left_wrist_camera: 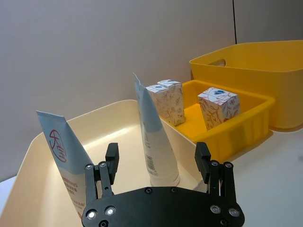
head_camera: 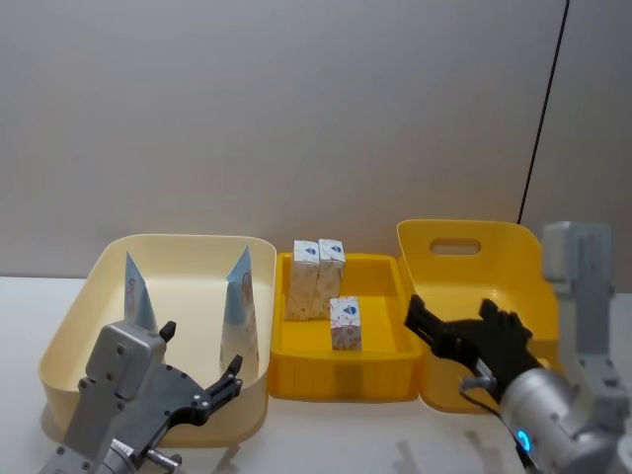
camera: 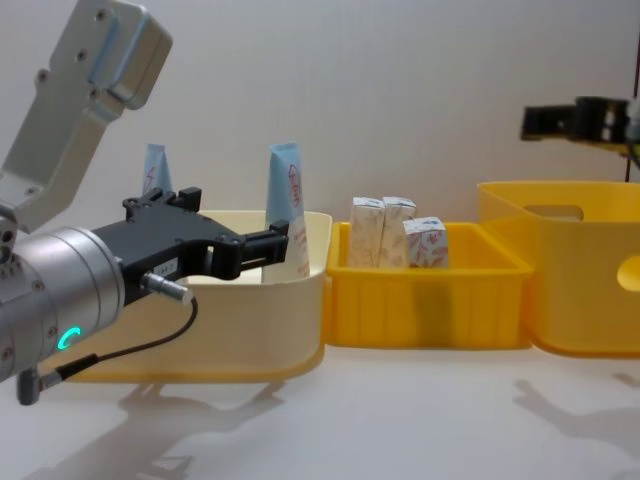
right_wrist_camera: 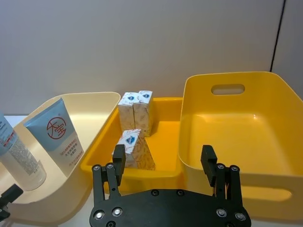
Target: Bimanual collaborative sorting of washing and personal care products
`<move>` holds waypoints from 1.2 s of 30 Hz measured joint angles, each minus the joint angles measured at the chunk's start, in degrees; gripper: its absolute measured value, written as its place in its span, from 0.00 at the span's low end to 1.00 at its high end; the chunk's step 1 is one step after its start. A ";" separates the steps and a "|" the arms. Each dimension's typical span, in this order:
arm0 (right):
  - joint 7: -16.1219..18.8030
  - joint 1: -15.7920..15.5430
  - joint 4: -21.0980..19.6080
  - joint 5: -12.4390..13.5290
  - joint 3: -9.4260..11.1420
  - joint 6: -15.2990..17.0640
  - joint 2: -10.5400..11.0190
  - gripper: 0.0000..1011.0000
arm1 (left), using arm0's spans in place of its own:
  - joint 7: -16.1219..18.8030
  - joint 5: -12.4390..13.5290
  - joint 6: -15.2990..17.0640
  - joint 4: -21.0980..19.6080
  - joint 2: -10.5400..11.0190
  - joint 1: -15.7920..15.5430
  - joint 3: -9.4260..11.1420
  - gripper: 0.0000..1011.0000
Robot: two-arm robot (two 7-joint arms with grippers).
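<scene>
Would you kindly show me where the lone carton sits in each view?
Head: carton, centre, in the tray.
Left wrist: carton apart from the pair.
Right wrist: carton in front of the pair.
Chest: carton right of the pair.
Landmark: the pair.

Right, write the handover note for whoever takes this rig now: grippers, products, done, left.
Left gripper: open, holding nothing, hovering at the near wall of the cream plastic bin.
Right gripper: open, holding nothing, hovering by the near left corner of the large yellow plastic bin.
Products: two pale blue-and-white tapered squeeze tubes stand upright in the cream bin; three small white printed cartons stand in the low yellow tray between.
Done: tubes and cartons sit apart by type.
Left: unclear; check whether anything belongs in the large bin.
</scene>
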 joint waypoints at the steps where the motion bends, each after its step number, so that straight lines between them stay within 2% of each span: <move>1: 0.00 0.55 0.23 -0.09 -0.23 0.47 0.00 0.99 | 0.00 0.00 0.00 0.00 0.00 0.00 0.00 0.99; 9: 1.75 7.54 3.72 -0.79 -3.19 6.52 0.38 0.99 | 0.00 0.00 0.00 0.00 0.00 0.00 0.00 0.99; 10: 1.75 7.54 3.72 -0.79 -3.19 6.52 0.38 0.99 | 0.00 -0.01 0.00 0.00 0.00 0.00 0.00 0.99; 15: 2.59 12.41 7.73 -1.14 -4.73 11.37 -0.06 0.99 | 0.00 0.00 0.00 0.00 0.00 0.00 0.00 0.99; 19: 2.59 15.11 10.69 -1.61 -5.46 13.30 -0.75 0.99 | 0.00 0.00 0.00 0.00 0.00 0.00 0.00 0.99; 24: 2.06 18.44 15.47 -2.66 -6.51 14.57 -1.93 0.99 | 0.00 0.00 0.00 0.00 0.00 0.00 0.00 0.99; 36: 1.51 23.33 24.02 -4.47 -8.41 15.40 -3.72 0.99 | 0.00 0.00 0.00 0.00 0.00 0.00 0.00 0.99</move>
